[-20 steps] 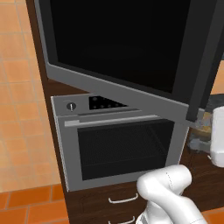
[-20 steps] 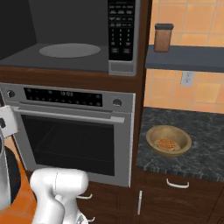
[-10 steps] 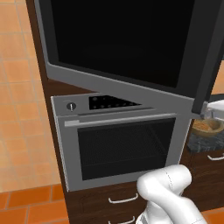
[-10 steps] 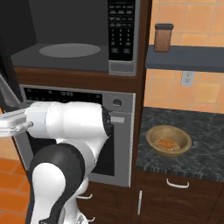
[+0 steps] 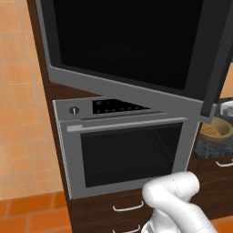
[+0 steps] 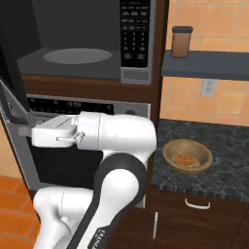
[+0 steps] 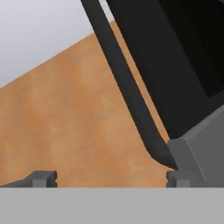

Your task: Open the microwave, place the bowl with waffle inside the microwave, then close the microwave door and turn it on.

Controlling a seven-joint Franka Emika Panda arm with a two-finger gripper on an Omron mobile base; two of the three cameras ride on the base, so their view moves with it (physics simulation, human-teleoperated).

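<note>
Orange tiles and dark wood cabinets frame the microwave [image 6: 82, 44], whose cavity stands exposed with its grey turntable. Its microwave door [image 5: 132, 45] is swung wide toward me, covering much of the left base view, its top cut off by the frame. My gripper [image 7: 111, 180] is spread wide, pinching nothing; the door's black handle [image 7: 124, 83] runs just past one fingertip. Near the speckled worktop's [image 6: 228, 160] front edge rests the bowl with waffle [image 6: 187, 156], half hidden behind the door in the left base view.

Orange tiled wall [image 5: 18, 82], dark cabinets [image 6: 194, 219]
</note>
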